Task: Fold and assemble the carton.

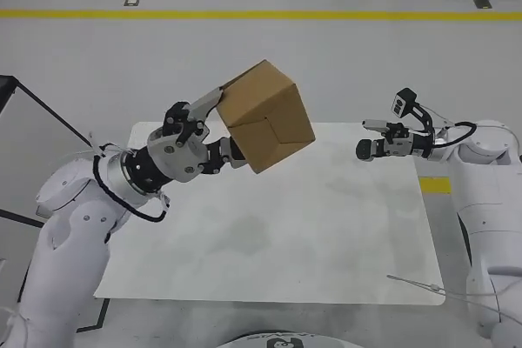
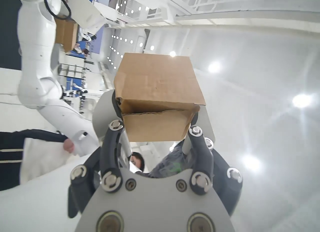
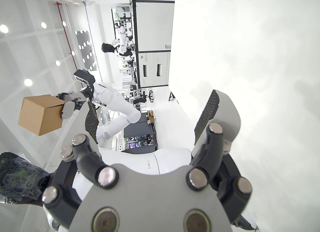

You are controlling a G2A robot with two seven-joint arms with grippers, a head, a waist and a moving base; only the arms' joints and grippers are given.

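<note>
A brown cardboard carton (image 1: pixel 265 115), squared up into a box, is held tilted in the air above the far middle part of the white table (image 1: pixel 331 235). My left gripper (image 1: pixel 216 122) is shut on the carton's near end; in the left wrist view the carton (image 2: pixel 157 92) sits between the two fingers (image 2: pixel 117 107), with a flap edge slightly ajar at that end. My right gripper (image 1: pixel 363 149) hovers open and empty over the table's far right edge, well apart from the carton (image 3: pixel 41 114). In the right wrist view its pads (image 3: pixel 207 115) stand wide apart.
The white table surface (image 3: pixel 250 42) lies bare below both arms. A black-framed stand (image 1: pixel 9 113) is left of the table. A yellow floor line (image 1: pixel 261 14) runs along the far side. A thin cable (image 1: pixel 418 285) lies by the table's near right corner.
</note>
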